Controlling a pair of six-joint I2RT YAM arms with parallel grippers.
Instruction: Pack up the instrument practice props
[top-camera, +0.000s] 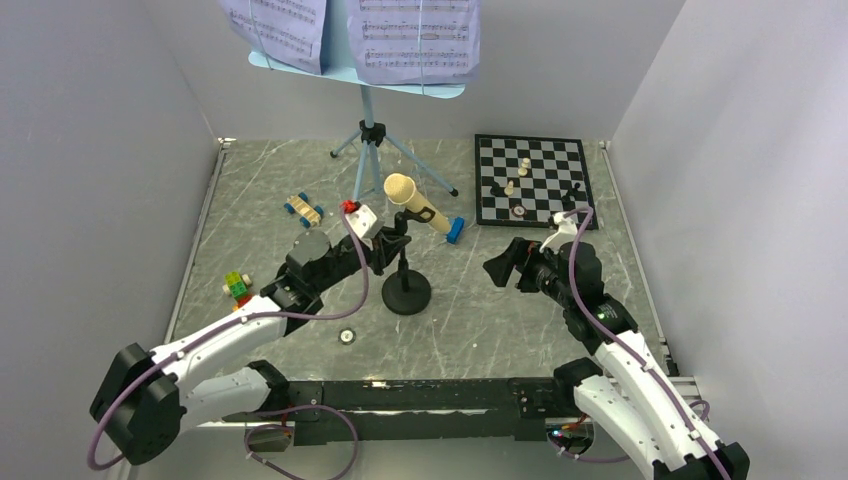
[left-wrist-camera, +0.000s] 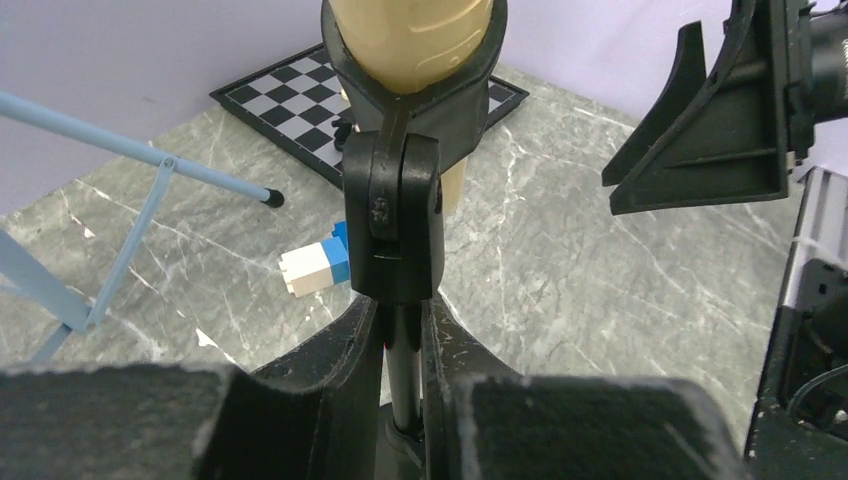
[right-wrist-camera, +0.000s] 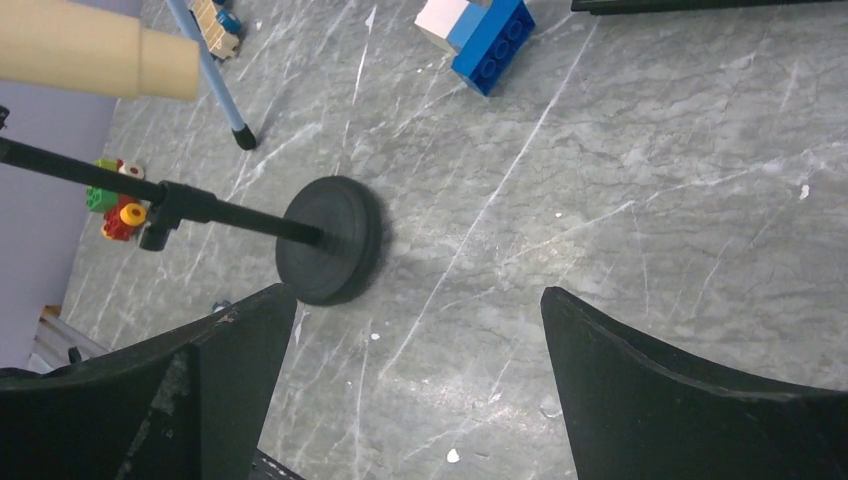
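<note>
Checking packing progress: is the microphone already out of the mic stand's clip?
No, the tan microphone sits cradled in the black mic stand clip, seen from the left wrist.

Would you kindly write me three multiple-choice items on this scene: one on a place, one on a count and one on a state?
1. Where does the chessboard lie on the table?
A. In the near left corner
B. In the far right part
C. In the middle, by the arms' bases

2. How many sheet-music pages show on the music stand?
A. One
B. Two
C. Four

3. What state is the right gripper in?
A. Open, holding nothing
B. Shut on the microphone
C. Shut on a chess piece

Answers:
1 B: the board lies at the far right, close to the wall.
2 B: two lavender pages show side by side.
3 A: its wrist view shows the jaws wide apart with only table between them.
</note>
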